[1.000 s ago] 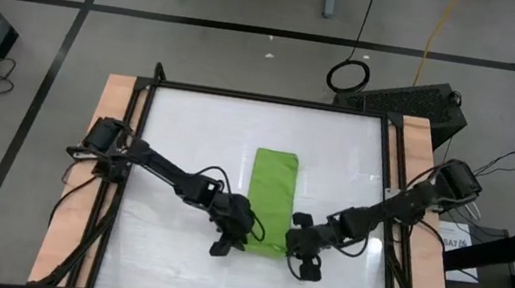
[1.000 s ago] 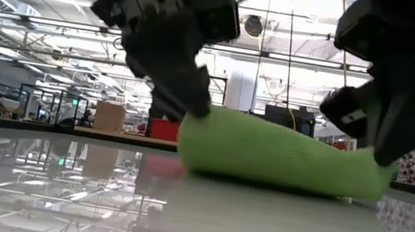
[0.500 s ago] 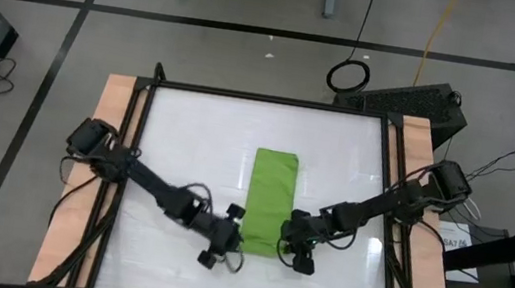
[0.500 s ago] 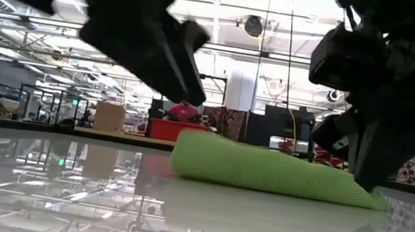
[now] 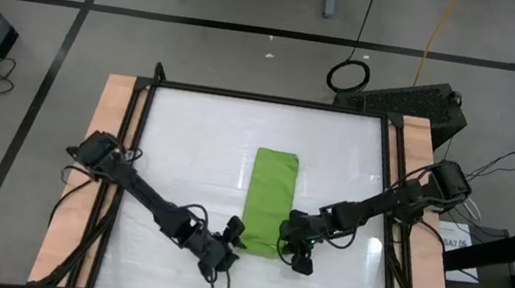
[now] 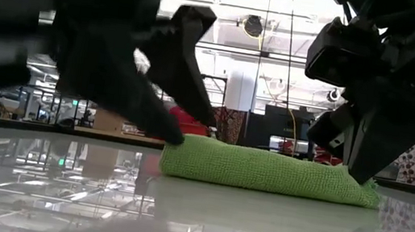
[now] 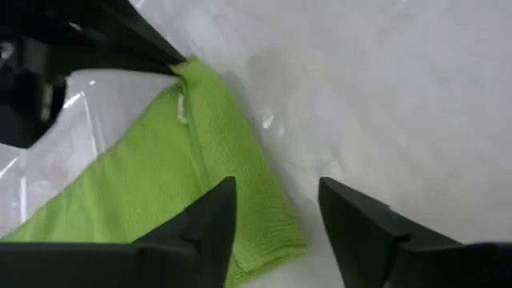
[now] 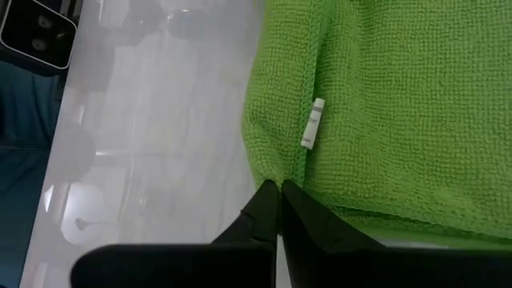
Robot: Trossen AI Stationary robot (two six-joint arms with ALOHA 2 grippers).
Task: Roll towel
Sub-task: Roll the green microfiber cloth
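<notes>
The lime-green towel lies folded into a narrow strip running from far to near at the table's middle, flat on the white top. It also shows in the low view. My left gripper is open and low at the strip's near left corner, which lies between its two fingers; in the high view the gripper stands just left of that corner. My right gripper is shut on the strip's right edge near its near end, and it also shows in the high view. My left gripper is open around the towel's near left corner. One fingertip stands over the cloth there; I cannot tell whether it touches. My right gripper pinches the towel's hemmed right edge near its near end, between its two fingertips. It comes slanting down from the table's right. The cloth there is down on the table, slack; one layer or several, I cannot tell.
Bare white table top lies all around the towel. Black frame bars and wooden side rails border it. A small white tag sits on the towel's edge. A person in red stands far behind the table.
My left gripper has drawn back toward the near edge, beside the towel's near left corner. My right gripper has gone a little toward the towel and down. The towel's near end, humped up a second ago, now lies low and flat.
</notes>
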